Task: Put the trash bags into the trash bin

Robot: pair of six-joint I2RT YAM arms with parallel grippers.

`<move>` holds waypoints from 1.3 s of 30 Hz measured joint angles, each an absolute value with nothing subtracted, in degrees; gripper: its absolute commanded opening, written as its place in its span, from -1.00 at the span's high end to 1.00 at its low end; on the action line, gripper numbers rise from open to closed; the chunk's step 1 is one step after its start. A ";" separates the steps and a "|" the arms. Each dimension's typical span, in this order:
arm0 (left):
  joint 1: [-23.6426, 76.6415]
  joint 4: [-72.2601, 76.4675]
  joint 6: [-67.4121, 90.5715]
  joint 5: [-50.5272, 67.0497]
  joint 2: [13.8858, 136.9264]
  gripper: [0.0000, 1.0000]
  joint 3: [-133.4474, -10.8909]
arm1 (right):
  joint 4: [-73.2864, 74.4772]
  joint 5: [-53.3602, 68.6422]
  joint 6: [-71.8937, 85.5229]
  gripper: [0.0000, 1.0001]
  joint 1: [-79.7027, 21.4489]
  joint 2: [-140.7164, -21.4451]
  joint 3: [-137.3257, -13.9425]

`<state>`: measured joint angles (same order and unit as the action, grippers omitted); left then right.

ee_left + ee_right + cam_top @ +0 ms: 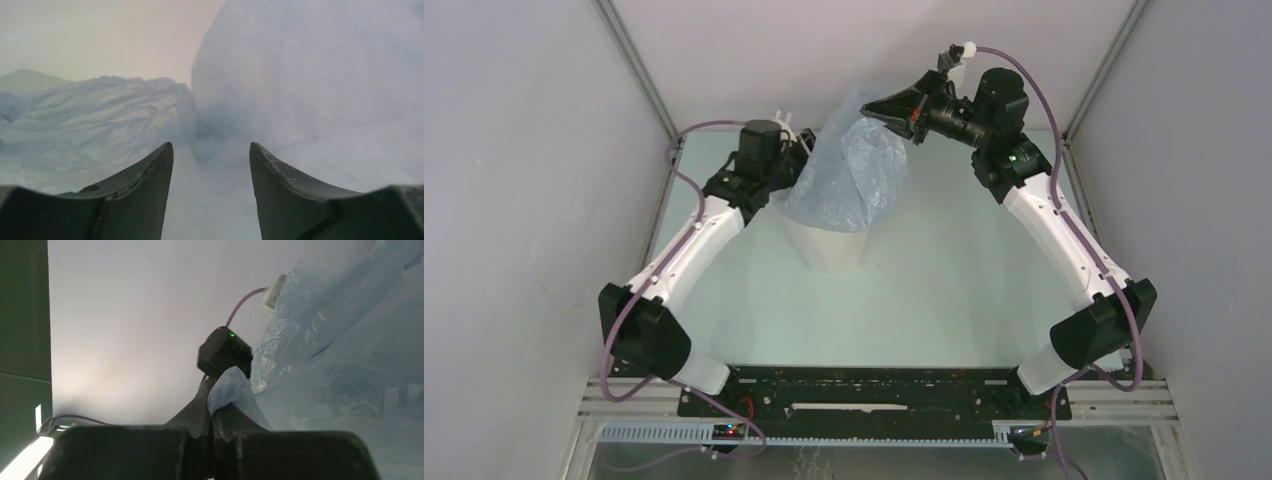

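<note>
fig. top view: the trash bag [849,170] lies draped over the mouth of the trash bin [829,250], which stands upright on the surface [944,290] between my two arms. most of the film rises above the rim as a loose, ballooned peak, and only the bin's lower walls show beneath it. whether any of the bag hangs inside the bin i cannot tell.

right jaws: clenched on a small fold of film at the bag's upper edge, holding it up. in the right wrist view the pinched tuft pokes out past the tips.

left jaws: released, standing apart at the bag's left flank with nothing between them. wrinkled film lies just ahead in the left wrist view.

handling, as i judge it: the bag is very light and soft, with no stiffness, so it will sag wherever it is not held. the film is thin and slick, so a shallow pinch may slip and a hard pull against the rim may tear it. the best hold is a gathered fold near the hem, several layers thick, taken deep in the jaws. the bin looks light too and could tip if the film drags on it.
</note>
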<state>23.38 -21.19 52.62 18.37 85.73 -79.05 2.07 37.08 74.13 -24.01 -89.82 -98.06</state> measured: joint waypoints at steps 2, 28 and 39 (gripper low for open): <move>22.24 -23.66 50.37 18.68 84.36 -0.55 -81.23 | 2.28 36.84 73.80 1.00 -24.01 -90.13 -98.13; 13.34 -23.99 37.19 24.43 49.56 -1.00 -72.73 | 1.74 26.39 82.52 1.00 -24.82 -93.51 -101.19; 16.97 -26.92 33.30 13.89 55.37 -0.99 -70.98 | -1.69 24.47 88.64 1.00 -30.96 -106.80 -111.11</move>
